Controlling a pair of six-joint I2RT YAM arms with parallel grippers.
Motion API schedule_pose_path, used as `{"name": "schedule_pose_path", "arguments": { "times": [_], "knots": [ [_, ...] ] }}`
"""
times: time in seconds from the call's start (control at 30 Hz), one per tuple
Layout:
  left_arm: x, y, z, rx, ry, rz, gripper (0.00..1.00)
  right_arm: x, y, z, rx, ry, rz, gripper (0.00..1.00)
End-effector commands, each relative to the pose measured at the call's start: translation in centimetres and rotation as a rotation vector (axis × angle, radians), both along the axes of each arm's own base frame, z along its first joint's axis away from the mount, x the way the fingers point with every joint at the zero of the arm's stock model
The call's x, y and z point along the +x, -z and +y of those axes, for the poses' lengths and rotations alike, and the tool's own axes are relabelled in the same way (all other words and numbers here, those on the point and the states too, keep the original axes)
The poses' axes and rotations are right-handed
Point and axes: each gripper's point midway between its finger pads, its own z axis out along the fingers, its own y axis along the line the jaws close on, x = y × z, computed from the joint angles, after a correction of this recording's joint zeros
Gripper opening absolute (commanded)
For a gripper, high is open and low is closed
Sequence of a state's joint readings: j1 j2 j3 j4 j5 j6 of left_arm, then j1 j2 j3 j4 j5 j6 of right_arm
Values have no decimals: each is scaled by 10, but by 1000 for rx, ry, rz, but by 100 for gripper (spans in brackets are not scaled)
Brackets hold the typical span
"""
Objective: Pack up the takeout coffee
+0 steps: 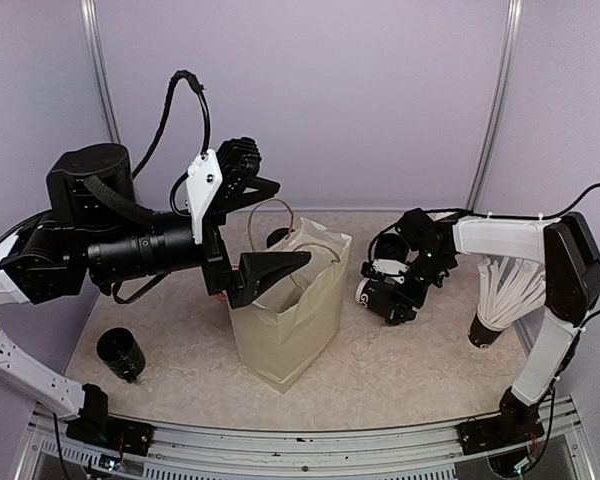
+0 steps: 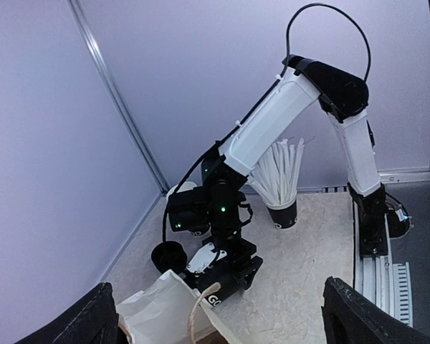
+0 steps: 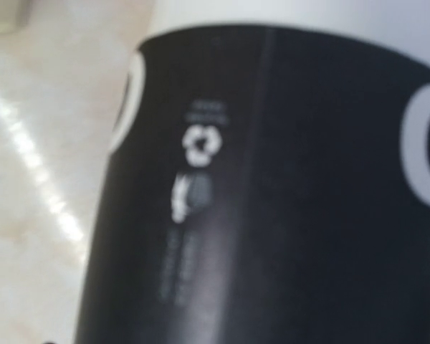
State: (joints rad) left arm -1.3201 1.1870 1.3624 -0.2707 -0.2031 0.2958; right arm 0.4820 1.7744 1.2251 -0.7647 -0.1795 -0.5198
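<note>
Beneath the left gripper (image 1: 292, 222), whose jaws stand wide apart with nothing between them, the paper bag (image 1: 290, 330) sags. Its mouth is creased and partly folded in, and the nearer finger is well above the rim. A push from that finger would likely crumple the opening or tip the light bag over. Just beyond those jaws, behind the bag, lies the black lid (image 1: 277, 238), apart from its cup; if the cup goes in without it, the packing would be incomplete.

Further right, the takeout coffee cup (image 3: 222, 215) lies tilted at the right gripper (image 1: 382, 290), so close that it fills the wrist view. Whether those jaws are clamped on it or only flank it cannot be told — a loose hold could let it slip on the way to the bag, and a hard one could dent the paper wall. Well outside the right jaws, beside the elbow, the cup of white sticks (image 1: 500, 300) could be knocked by a wide swing.

The left arm reaches in high from the left, forearm roughly level, jaws spread over the bag's mouth. The right arm rises from its base, folds at the elbow and stretches leftward low over the table — wrist bent down toward the cup.
</note>
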Motion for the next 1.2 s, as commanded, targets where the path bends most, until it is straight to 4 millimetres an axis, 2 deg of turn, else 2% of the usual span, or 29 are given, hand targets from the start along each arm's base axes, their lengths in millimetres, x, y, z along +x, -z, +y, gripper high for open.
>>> {"name": "schedule_pose_path", "arguments": {
  "times": [0.0, 0.1, 0.23, 0.33, 0.47, 0.67, 0.77, 1.17],
  "knots": [
    [-19, 22, -23, 144, 48, -86, 96, -28, -35, 4, 91, -76, 28, 81],
    [-32, 59, -49, 273, 89, -123, 97, -50, -56, 8, 161, -137, 48, 81],
    [-39, 102, -75, 434, 93, -192, 97, -83, -75, 12, 255, -211, 89, 81],
    [-39, 119, -92, 497, 107, -234, 97, -104, -84, 12, 304, -255, 110, 82],
    [-26, 148, -112, 574, 109, -281, 98, -124, -92, 10, 345, -296, 133, 82],
    [11, 172, -132, 646, 60, -329, 99, -144, -110, 13, 424, -363, 136, 83],
    [28, 190, -139, 701, 28, -345, 99, -149, -116, 14, 447, -382, 140, 83],
    [54, 225, -147, 811, -18, -424, 98, -160, -120, 20, 480, -425, 193, 84]
  ]
}}
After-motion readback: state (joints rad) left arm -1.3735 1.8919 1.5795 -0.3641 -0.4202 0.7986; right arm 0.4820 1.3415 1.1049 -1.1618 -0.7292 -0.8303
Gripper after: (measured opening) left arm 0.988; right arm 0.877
